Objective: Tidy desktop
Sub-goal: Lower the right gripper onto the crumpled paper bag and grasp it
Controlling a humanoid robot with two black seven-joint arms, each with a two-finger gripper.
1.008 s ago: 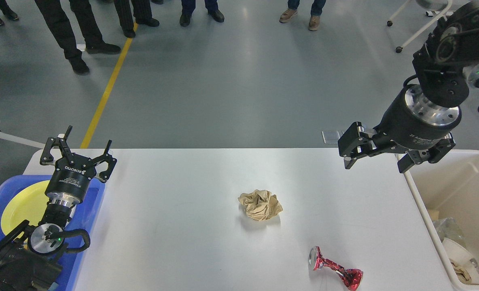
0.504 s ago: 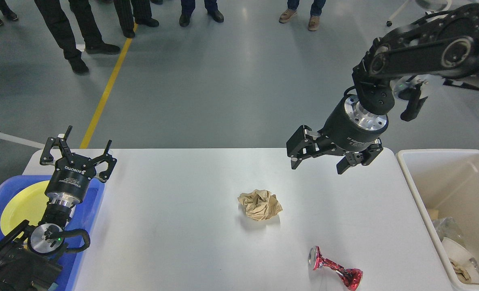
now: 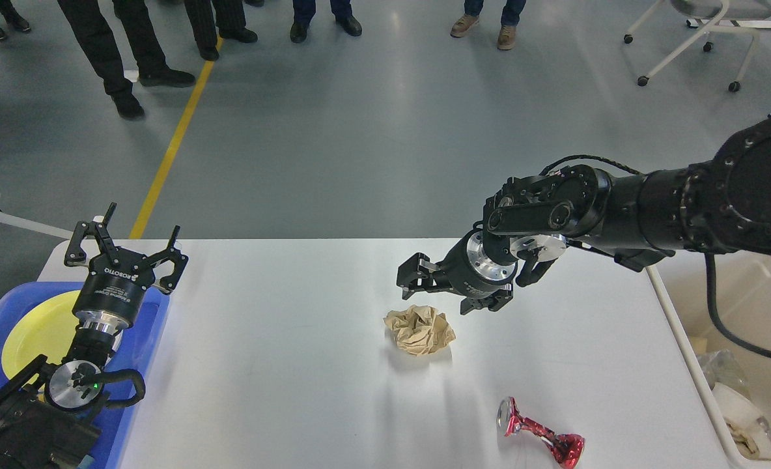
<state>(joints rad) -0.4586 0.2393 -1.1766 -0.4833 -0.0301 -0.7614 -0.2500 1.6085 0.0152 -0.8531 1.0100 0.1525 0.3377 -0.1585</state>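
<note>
Here the white desktop [image 3: 281, 365] stands on grey floor [image 3: 359, 130]; left hand [image 3: 125, 244] and right hand [image 3: 447, 293] both released.

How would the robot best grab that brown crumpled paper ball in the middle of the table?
Probably from straight above, fingers closing across the widest middle of the crumpled paper ball. It sits loose on the desktop with bare surface all around it, and its soft creases should squash in. The open right gripper hangs just behind it.
</note>
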